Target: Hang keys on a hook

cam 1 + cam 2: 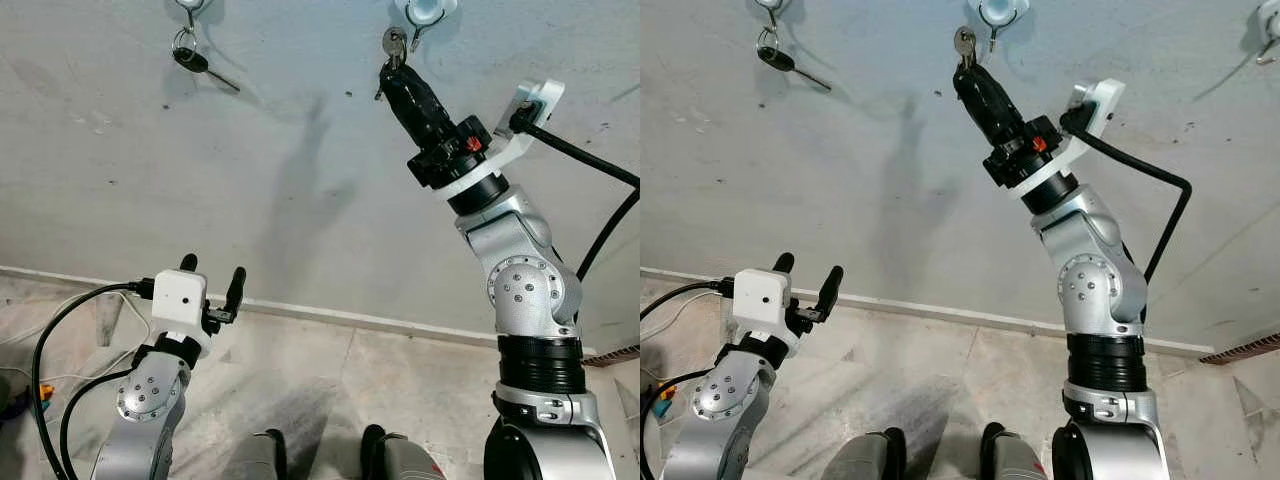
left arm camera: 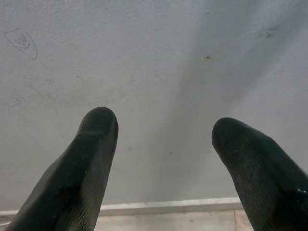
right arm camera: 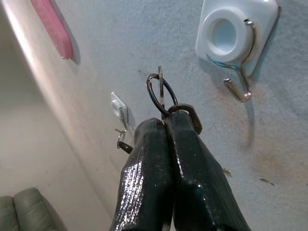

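- Right gripper [image 3: 166,126]: raised to the wall [image 1: 300,150] on an outstretched arm; fingers pressed together, pinching the keys [image 3: 166,103] at the tips; the ring [image 3: 159,94] stands proud above the fingertips, edge-on to the wrist camera
- Keys: held just below and beside the hook [image 3: 239,79], near it but not yet on it; in the head views the key head [image 1: 394,43] sits close against the hook's white base [image 1: 425,10]
- Hook: a metal prong curving down and outward from a white round base stuck to the wall; its upturned tip is free
- Step in hand, as judged: threading the ring over the prong; to do it well, bring the ring's opening level with the tip, just above it; shift sideways until the tip sits inside the loop; lower so the ring settles into the bend; release only then
- Risk, as judged: the ring is narrow and held edge-on, so a slight turn of the wrist may be needed to face it to the tip; a miss drops the keys
- Second hook [image 1: 190,8]: farther along the wall, already carrying a black-headed key [image 1: 192,58]
- Left gripper [image 1: 212,280]: held well above the floor [image 1: 330,390], in front of the wall, fingers spread, holding nothing
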Motion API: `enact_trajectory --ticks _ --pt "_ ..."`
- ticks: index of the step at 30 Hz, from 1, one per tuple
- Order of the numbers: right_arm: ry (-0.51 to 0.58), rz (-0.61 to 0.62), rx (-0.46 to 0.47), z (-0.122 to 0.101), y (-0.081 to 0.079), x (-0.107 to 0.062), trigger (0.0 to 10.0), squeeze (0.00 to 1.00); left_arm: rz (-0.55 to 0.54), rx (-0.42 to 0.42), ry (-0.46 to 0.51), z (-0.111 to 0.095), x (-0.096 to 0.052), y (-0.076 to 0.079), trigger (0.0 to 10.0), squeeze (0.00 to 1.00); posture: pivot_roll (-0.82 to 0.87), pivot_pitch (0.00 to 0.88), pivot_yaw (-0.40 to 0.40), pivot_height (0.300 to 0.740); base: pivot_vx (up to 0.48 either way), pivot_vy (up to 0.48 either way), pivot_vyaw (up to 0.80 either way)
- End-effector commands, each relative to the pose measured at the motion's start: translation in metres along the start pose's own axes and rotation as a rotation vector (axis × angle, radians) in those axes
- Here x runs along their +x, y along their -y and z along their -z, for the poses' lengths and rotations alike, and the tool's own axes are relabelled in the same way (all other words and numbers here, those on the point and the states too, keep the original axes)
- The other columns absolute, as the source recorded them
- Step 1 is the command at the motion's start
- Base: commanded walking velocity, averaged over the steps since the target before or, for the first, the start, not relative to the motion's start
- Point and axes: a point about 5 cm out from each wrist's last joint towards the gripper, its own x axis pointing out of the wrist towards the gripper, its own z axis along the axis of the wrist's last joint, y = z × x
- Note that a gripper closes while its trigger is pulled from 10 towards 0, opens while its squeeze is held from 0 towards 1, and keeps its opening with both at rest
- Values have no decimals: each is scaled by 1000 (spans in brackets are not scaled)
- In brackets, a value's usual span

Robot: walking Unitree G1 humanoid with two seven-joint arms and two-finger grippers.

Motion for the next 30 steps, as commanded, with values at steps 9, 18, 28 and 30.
enact_trajectory --ticks 9,18,28,30 --pt "55 -1 88 -1 8 11 10000 0 2 -3 -30 6 -4 1 10000 0 168 262 80 740 0 0 0" --pt "84 14 118 -4 14 13 10000 0 0 -4 -33 7 -6 2 10000 0 169 264 80 740 0 0 0" --pt "147 55 211 -7 21 8 10000 0 2 -3 -33 7 -6 1 10000 0 167 266 84 740 0 0 0" --pt "163 74 266 -5 24 5 10000 0 5 -2 -33 7 -6 1 10000 0 168 267 85 740 0 0 0"
